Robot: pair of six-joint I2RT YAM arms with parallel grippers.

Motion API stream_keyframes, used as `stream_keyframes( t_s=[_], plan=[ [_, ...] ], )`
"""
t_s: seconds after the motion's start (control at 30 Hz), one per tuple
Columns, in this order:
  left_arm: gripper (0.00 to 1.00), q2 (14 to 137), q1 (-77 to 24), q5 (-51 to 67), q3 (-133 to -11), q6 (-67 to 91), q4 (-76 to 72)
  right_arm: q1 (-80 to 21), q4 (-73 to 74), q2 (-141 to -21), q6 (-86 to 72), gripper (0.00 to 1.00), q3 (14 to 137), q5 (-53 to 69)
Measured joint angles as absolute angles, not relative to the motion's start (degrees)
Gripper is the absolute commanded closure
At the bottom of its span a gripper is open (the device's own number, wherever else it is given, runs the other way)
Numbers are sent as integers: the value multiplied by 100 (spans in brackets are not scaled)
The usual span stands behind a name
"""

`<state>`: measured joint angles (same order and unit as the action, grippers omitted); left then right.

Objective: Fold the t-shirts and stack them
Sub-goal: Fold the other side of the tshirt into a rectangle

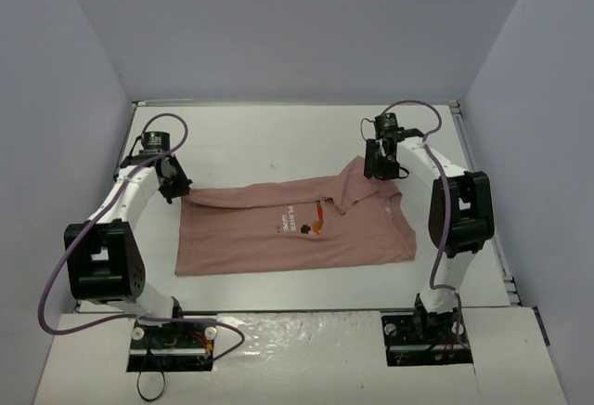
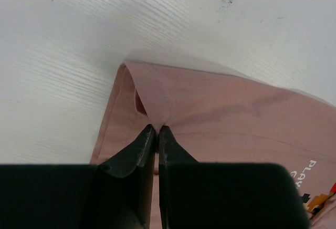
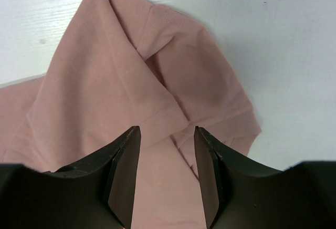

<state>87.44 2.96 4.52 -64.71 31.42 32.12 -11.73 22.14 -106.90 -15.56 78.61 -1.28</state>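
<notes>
Your left gripper (image 1: 176,189) clamps the t-shirt (image 1: 278,242) edge at mid-left; hold it taut while your right gripper (image 1: 379,173), fingers parted at upper right, grips squarely.

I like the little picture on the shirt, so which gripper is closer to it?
Right. The right gripper hangs open over the folded sleeve, a little right of the picture. The left gripper pinches the far left corner of the shirt, much farther away.

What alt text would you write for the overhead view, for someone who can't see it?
A dusty-pink t-shirt lies partly folded on a white table between two robot arms. The left hand pinches its far-left corner; the right hand is open above the right sleeve.
</notes>
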Motion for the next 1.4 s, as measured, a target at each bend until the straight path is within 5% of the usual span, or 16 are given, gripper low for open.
stream_keyframes(
  t_s=[0.6, 0.93, 1.4],
  plan=[
    [100, 8744, 296, 512, -6471, 3142, 3183, -1116, 1909, -11185, -1345, 58, 7898, 89],
    [100, 8744, 296, 513, -6471, 3142, 3181, -1050, 1690, -11332, -1350, 66, 7652, 118],
    [100, 8744, 296, 513, -6462, 3142, 3181, -1052, 1503, -11266, -1380, 99, 7540, 115]
  ],
)
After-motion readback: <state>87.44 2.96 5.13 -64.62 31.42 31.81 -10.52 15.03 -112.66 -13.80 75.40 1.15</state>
